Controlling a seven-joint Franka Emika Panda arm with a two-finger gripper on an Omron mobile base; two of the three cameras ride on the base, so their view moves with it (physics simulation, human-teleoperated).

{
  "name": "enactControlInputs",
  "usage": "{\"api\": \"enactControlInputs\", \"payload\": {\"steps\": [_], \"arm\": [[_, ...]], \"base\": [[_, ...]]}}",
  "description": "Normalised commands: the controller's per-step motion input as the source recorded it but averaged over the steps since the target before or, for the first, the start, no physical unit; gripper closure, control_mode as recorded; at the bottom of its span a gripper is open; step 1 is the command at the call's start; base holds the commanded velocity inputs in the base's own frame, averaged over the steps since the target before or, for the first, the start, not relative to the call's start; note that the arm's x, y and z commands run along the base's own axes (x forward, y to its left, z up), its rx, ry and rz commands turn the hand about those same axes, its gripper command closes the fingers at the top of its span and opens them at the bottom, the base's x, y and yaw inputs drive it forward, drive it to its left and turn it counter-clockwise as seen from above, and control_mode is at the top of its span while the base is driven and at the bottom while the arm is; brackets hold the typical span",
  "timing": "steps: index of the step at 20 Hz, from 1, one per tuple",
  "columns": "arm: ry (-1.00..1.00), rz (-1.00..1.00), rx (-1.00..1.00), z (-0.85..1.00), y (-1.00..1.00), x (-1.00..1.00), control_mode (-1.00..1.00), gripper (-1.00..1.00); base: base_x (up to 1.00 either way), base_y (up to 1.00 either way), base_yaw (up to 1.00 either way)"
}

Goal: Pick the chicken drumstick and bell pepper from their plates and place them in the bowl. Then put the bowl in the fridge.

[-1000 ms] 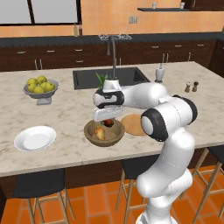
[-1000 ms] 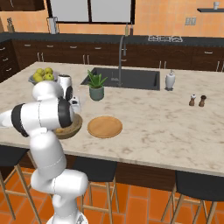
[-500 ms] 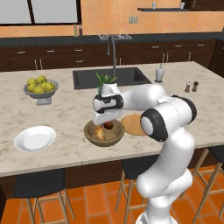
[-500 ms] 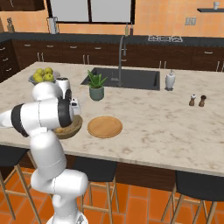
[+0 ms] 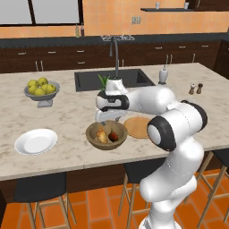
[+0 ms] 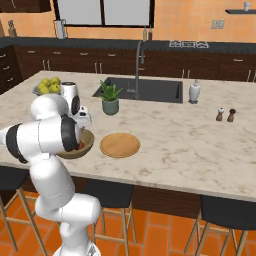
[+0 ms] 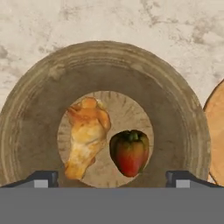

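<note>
The brown wooden bowl (image 5: 95,138) (image 6: 89,141) (image 7: 39,100) stands on the island counter near its front edge. Inside lie the golden-brown chicken drumstick (image 5: 101,135) (image 7: 86,135) and, beside it, the dark red bell pepper (image 5: 113,136) (image 7: 129,152). My gripper (image 5: 107,118) (image 7: 112,179) hovers just above the bowl, open, with nothing between its fingers. The tan wooden plate (image 5: 137,127) (image 6: 120,145) lies bare right of the bowl. The white plate (image 5: 36,141) sits bare to the left. The fridge is out of view.
A grey footed fruit bowl (image 5: 41,95) (image 6: 47,89) holds yellow-green fruits at the back left. A potted plant (image 6: 110,98), the sink (image 5: 114,79) with its tap, a soap dispenser (image 5: 163,75) and salt and pepper shakers (image 5: 195,88) stand beyond. Stools line the counter's front.
The gripper's jaws have spread wide and let go of the bell pepper, which now lies in the bowl beside the drumstick. The hand has risen slightly.
</note>
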Motion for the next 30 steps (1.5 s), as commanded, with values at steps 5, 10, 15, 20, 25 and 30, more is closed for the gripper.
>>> {"api": "enactControlInputs", "payload": {"steps": [5, 10, 15, 20, 25, 30], "arm": [[0.0, -0.46, 0.18, 0.33, -0.78, -0.91, -1.0, -1.0], [0.04, -0.37, 0.04, -0.35, -0.6, -0.49, -1.0, -1.0], [0.0, -0.11, 0.01, -0.24, 0.0, 0.0, -1.0, -1.0], [0.0, -0.14, 0.0, -0.35, 0.02, 0.17, -1.0, -1.0], [0.05, -0.21, 0.01, -0.11, 0.0, 0.48, -1.0, -1.0], [0.02, -0.2, 0.13, -0.18, 0.01, 0.31, -1.0, -1.0]], "base": [[0.0, 0.0, 0.0], [0.0, 0.0, 0.0], [0.0, 0.0, 0.0], [0.0, 0.0, 0.0], [0.0, 0.0, 0.0], [0.0, 0.0, 0.0]]}}
